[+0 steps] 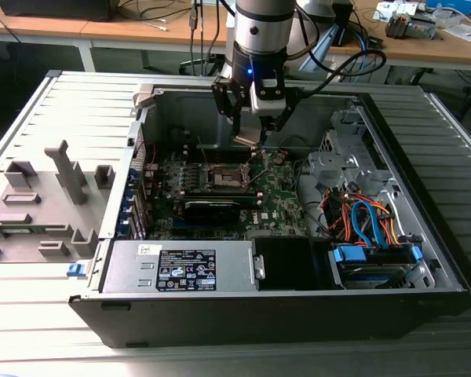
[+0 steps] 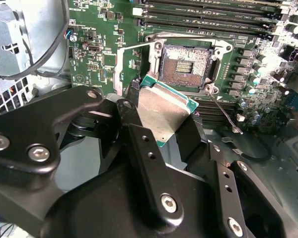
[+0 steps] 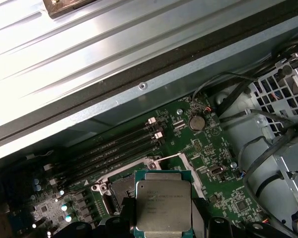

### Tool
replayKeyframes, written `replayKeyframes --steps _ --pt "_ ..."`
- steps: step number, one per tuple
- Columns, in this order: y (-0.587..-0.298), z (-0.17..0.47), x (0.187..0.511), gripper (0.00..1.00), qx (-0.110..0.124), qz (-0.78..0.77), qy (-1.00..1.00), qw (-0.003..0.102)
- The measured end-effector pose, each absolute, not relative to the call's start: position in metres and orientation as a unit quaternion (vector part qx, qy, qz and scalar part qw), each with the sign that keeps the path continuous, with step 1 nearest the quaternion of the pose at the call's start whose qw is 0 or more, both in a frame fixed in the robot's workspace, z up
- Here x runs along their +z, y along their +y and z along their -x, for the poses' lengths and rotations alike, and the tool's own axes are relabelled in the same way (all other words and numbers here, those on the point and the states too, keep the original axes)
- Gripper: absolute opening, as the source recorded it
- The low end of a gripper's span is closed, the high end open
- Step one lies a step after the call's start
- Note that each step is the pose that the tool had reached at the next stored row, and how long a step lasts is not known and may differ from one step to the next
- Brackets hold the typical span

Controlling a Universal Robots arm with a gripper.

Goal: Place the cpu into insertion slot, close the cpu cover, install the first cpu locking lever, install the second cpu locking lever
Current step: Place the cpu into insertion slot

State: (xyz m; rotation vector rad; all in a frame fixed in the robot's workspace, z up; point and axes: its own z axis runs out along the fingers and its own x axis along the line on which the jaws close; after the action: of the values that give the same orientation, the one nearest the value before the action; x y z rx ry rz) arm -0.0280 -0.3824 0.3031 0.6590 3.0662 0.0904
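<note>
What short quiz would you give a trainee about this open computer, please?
1. True or false: the chip already lies in the socket.
2. Choose one. The jaws are: A open and empty; B shut on the chip; C shut on a cable.
3. What colour is the board around the socket?

Key: 1 false, the chip is held above the empty socket; 2 B; 3 green.

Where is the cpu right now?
In both wrist views the cpu sits clamped in the gripper, raised over the green board beside the open insertion slot, not yet seated.
</note>
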Motion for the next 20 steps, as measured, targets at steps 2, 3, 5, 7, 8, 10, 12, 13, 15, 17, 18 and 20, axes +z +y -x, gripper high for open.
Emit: replayKeyframes --steps 2,3,5,7,8,10,12,13,15,17,18,20 --pt "-0.3824 0.028 0.303 0.54 0.029 -0.211 0.977 0.002" --pt "-0.3824 0.028 0.303 0.54 0.029 -0.211 0.977 0.002" --pt "-0.3824 0.028 0.3029 0.54 0.028 -0.211 0.977 0.002" --pt "-0.3824 0.028 0.3028 0.54 0.028 -0.212 0.977 0.002" --pt "-0.3824 0.028 0.3027 0.54 0.028 -0.212 0.977 0.002" --pt "-0.3824 0.028 0.3026 0.54 0.028 -0.213 0.977 0.002" --pt "-0.3824 0.028 0.3025 0.54 0.028 -0.213 0.977 0.002" --pt "-0.3824 0.028 0.3025 0.54 0.028 -0.214 0.976 0.002" --pt "-0.3824 0.028 0.3023 0.54 0.028 -0.215 0.976 0.002" --pt "-0.3824 0.028 0.3022 0.54 0.028 -0.215 0.976 0.002" --pt "-0.3824 0.028 0.3022 0.54 0.027 -0.216 0.976 0.002" --pt "-0.3824 0.028 0.302 0.54 0.027 -0.216 0.976 0.003"
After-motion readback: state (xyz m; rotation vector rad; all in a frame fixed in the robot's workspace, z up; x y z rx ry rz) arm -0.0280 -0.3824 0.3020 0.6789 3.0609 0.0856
